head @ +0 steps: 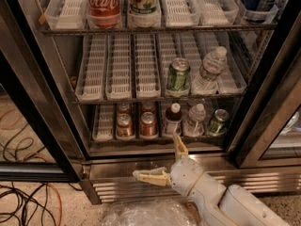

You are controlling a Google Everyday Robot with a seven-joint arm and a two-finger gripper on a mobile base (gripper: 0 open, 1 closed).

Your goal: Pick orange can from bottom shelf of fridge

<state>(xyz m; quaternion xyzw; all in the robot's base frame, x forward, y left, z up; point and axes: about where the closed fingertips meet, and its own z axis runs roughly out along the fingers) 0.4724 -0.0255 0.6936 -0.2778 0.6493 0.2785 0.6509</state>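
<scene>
The fridge (113, 169) stands open. On its bottom shelf (104, 124) the orange can (124, 126) stands at the front, left of a redder can (148, 125); more cans stand behind both. To the right are a dark bottle (172, 121), a water bottle (194, 121) and a green can (217, 122). My gripper (163, 162) is open and empty. It hangs in front of the base grille, below the shelf and to the right of the orange can. One finger points left and the other points up towards the shelf edge.
The middle rack holds a green can (178, 74) and a water bottle (209, 71). The top rack holds a Coca-Cola can (102, 3). Black door frames flank the opening at the left (28, 102) and the right (270, 112). Cables (23, 201) and a plastic bag (141, 214) lie on the floor.
</scene>
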